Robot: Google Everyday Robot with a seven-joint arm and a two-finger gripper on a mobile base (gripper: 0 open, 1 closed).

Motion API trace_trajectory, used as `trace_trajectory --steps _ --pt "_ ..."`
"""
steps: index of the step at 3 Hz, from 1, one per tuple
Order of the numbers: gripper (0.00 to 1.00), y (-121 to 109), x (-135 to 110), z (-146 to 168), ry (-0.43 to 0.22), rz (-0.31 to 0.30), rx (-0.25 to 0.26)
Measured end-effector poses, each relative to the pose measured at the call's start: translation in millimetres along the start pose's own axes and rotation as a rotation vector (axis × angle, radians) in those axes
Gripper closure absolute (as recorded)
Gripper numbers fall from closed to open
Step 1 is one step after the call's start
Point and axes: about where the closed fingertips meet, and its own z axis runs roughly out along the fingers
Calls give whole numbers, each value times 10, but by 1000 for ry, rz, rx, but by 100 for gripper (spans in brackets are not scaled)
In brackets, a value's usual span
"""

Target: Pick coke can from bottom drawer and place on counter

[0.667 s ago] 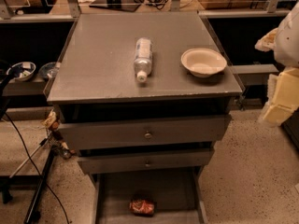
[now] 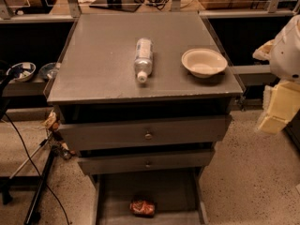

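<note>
The coke can (image 2: 143, 207), red and dented, lies on its side on the floor of the open bottom drawer (image 2: 164, 191), near its front edge. The counter (image 2: 103, 64) is the grey cabinet top above it. My gripper (image 2: 280, 108), yellowish under a white arm, hangs at the far right edge of the view. It is beside the cabinet higher than the counter, well away from the can and holding nothing that I can see.
A clear plastic bottle (image 2: 143, 59) lies on the counter's middle. A cream bowl (image 2: 204, 62) stands to its right. Two knobbed drawers (image 2: 147, 136) stick out slightly above the bottom one. A stand leg and cables (image 2: 37, 191) are at the lower left.
</note>
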Motion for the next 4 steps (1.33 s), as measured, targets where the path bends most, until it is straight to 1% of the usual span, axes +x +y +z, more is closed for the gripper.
trace_trajectory --steps 1,2,3,4 --pt "0 99 11 265 0 5 -16" --pt "0 301 -52 642 -19 -4 -48" --pt "0 301 -52 643 -19 -4 -48" --pt "0 452 -136 899 -49 2 -29"
